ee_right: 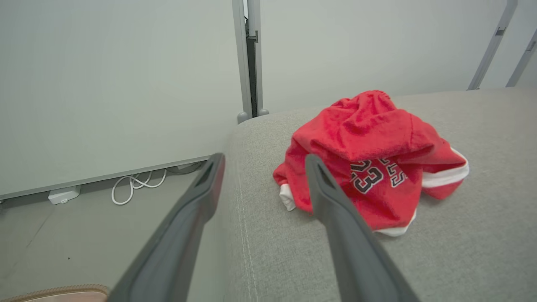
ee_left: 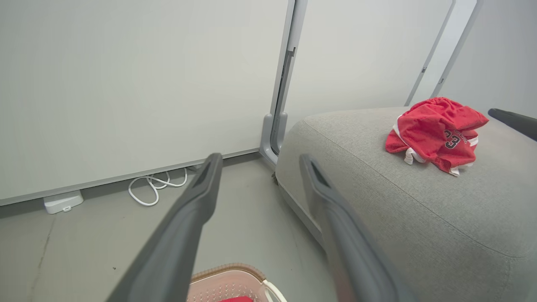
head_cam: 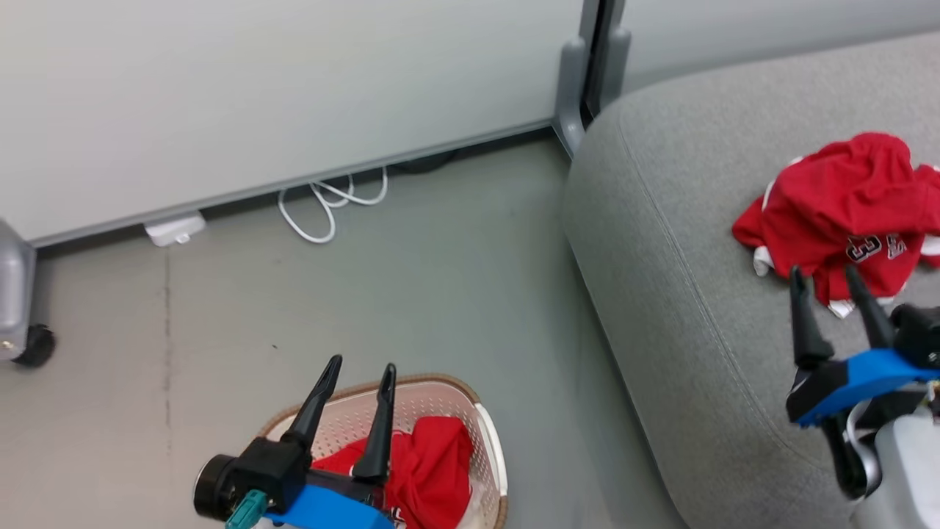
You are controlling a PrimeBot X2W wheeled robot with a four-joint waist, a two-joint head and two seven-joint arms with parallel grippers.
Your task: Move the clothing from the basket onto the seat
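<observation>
Both left gripper [head_cam: 362,364] and right gripper [head_cam: 822,273] gape wide, empty; head view catches the red garment [head_cam: 433,463] in the basket [head_cam: 433,400], right wrist view the numbered jersey [ee_right: 369,138] on the seat [ee_right: 461,251].

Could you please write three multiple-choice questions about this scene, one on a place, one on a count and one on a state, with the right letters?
1. How many red heaps of clothing lie in the basket? A) none B) one C) three
2. Where is the garment with numerals? A) on the floor B) in the basket C) on the seat
3. How is the right claw? A) open and empty B) shut on cloth C) shut on the basket rim
1 B: a single red heap shows inside. 2 C: it rests on the seat. 3 A: its fingers stand apart, holding nothing.
</observation>
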